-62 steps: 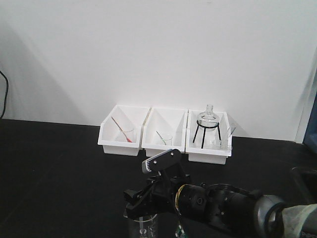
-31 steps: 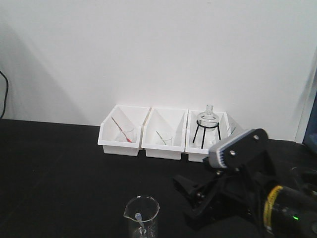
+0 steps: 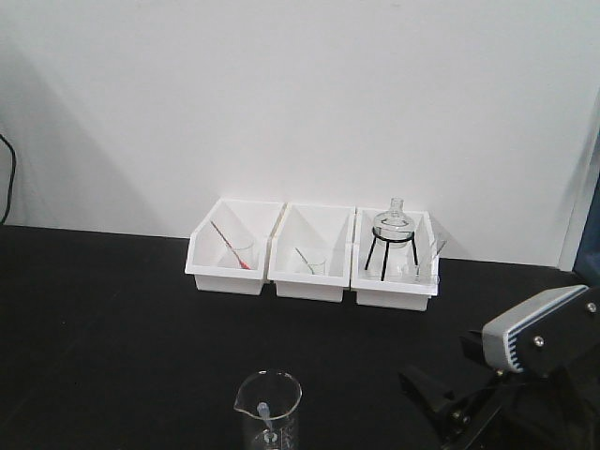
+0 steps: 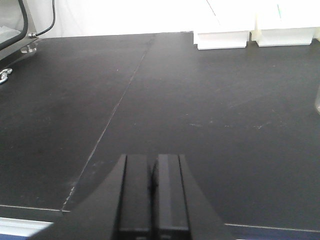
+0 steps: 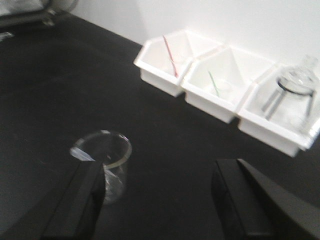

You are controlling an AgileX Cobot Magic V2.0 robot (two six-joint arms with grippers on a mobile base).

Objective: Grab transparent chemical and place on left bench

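- transparent chemical [image 3: 265, 415] stands in beaker [image 3: 268, 409] on desk [image 3: 112, 319], near front edge
- right hand [image 5: 159, 200] released, beside beaker, holding nothing
- left hand [image 4: 152, 195] clenched, empty, over bare desk

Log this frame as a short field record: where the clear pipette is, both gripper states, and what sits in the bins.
transparent chemical: stands bulb up inside the glass beaker
beaker location: on the left bench, in front of the bins
right gripper: open, empty, off to the beaker's right
left gripper: shut, empty, above bare bench
left bin: red-tinted pipette in a small beaker
middle bin: greenish pipette in a small beaker
right bin: round flask on a black tripod
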